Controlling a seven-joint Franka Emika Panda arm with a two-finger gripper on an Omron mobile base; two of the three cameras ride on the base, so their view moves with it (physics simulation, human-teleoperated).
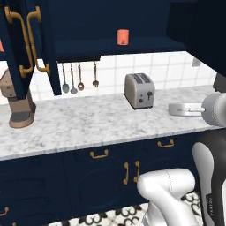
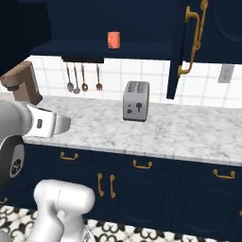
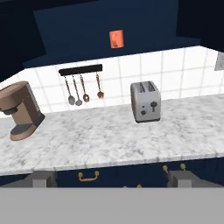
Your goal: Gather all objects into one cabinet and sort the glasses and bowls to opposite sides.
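While the open dark navy wall cabinet holds one small orange-coral cylindrical tumbler upright on its plain shelf, the two-finger gripper hangs well back from the white marble counter, jaws wide apart and empty. I judge the tumbler light, stiff and rather smooth, so it may slip; the best hold is across its middle, from the sides. A grey metal toaster stands below on the counter.

arm: raised, elbow bent | claw: fingers wide apart, nothing between them
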